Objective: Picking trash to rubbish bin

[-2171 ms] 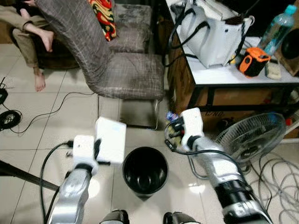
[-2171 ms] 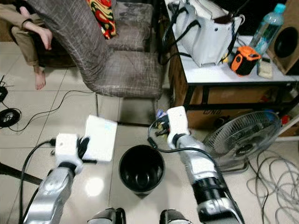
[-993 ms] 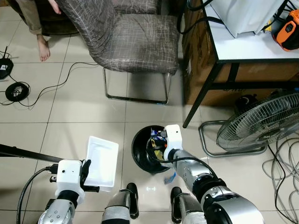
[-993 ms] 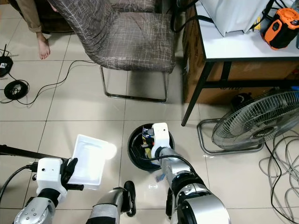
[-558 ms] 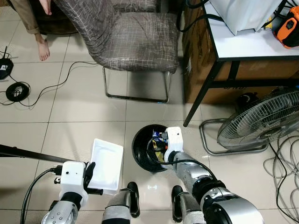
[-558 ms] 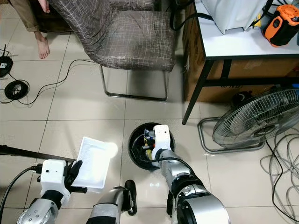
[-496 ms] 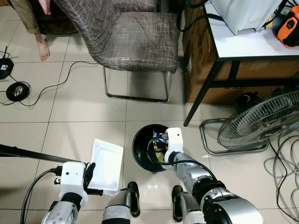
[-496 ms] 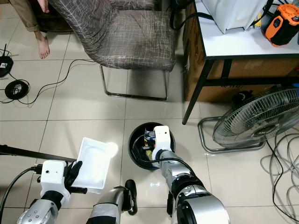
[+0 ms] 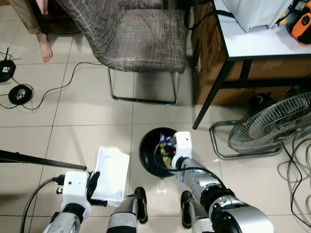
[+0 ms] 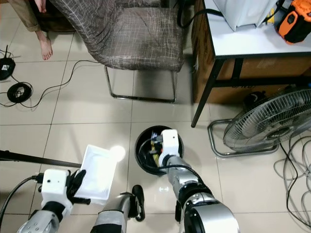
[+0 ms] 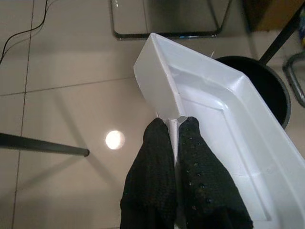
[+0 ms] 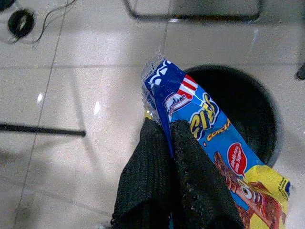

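Observation:
A round black rubbish bin stands on the tiled floor just ahead of my feet. My right gripper is shut on a blue and yellow snack wrapper, held over the bin's opening; the wrapper shows inside the bin's rim in the head views. My left gripper is shut on the edge of a white foam tray, held low to the left of the bin. The tray is tilted with its hollow side up.
A grey fabric chair on a metal frame stands beyond the bin. To the right are a white-topped table and a floor fan with loose cables. A dark pole and cords lie at the left. A person's bare foot shows at far left.
The camera has tilted down from the chair and table to the floor. My right gripper has come down over the bin with the wrapper; my left has lowered the tray beside it.

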Motion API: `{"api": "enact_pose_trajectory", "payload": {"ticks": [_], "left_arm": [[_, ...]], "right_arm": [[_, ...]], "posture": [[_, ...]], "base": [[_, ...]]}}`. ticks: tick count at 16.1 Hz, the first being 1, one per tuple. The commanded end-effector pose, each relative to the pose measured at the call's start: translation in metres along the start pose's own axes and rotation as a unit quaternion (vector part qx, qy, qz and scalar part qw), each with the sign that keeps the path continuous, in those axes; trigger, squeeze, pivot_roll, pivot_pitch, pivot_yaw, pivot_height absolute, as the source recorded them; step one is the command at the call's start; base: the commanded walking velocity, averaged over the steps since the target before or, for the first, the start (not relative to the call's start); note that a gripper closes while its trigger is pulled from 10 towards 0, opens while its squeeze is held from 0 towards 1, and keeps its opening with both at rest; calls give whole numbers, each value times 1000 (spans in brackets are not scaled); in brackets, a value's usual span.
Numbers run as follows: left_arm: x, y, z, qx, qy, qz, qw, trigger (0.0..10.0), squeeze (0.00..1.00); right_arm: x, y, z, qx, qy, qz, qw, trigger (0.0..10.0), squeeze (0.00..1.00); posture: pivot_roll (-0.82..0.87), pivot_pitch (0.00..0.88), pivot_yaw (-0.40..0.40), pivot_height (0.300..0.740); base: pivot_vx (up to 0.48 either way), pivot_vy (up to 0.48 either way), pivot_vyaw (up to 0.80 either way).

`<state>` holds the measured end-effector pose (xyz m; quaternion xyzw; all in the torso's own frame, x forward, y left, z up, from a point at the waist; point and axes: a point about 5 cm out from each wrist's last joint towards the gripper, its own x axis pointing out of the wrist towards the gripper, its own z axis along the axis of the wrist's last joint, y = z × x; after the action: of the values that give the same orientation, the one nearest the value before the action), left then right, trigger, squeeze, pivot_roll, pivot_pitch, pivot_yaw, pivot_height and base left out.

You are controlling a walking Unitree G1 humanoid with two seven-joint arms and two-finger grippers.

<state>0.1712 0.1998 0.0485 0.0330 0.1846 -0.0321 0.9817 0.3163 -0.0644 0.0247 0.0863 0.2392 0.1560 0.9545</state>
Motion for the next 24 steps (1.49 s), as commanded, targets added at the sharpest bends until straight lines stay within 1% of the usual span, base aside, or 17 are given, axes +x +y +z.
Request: {"api": "enact_pose_trajectory", "payload": {"ticks": [1,2,3,7,10,12,16,19,22,24], "left_arm": [[-6,3,-6,-1,17,3,1000,10000,0],[-7,3,-6,0,17,4,1000,10000,0],[-8,3,-6,1,18,5,1000,10000,0],[-8,1,-7,0,19,3,1000,10000,0],[-8,0,-7,-1,20,4,1000,10000,0],[-9,1,-8,0,22,6,1000,10000,0],[-11,0,-9,-1,24,9,1000,10000,0],[-12,0,-10,-1,25,9,1000,10000,0],[-14,0,-11,0,28,11,1000,10000,0],[-14,0,-11,1,28,12,1000,10000,0]], "right_arm": [[-1,-1,-4,6,4,-11,1000,10000,0],[-1,-4,-1,4,0,-18,1000,10000,0],[-1,-11,3,6,-5,-29,1000,10000,0],[-2,-12,0,4,-1,-29,1000,10000,0],[-2,-7,-4,7,2,-16,1000,10000,0],[-1,-2,-3,14,0,-1,1000,10000,0],[1,8,-1,9,-4,16,1000,10000,0],[1,11,-2,23,-5,22,999,10000,0],[4,20,5,12,-16,33,999,10000,0],[5,20,9,7,-21,32,999,10000,0]], "posture": [[157,387,81,740],[157,387,81,740],[157,387,81,740],[153,391,77,740],[155,395,75,740],[153,398,73,740],[156,405,70,740],[159,409,71,740],[161,414,74,740],[164,417,76,740]], "base": [[0,0,0],[0,0,0],[0,0,0],[0,0,0],[0,0,0],[0,0,0],[0,0,0],[0,0,0],[0,0,0],[0,0,0]]}}
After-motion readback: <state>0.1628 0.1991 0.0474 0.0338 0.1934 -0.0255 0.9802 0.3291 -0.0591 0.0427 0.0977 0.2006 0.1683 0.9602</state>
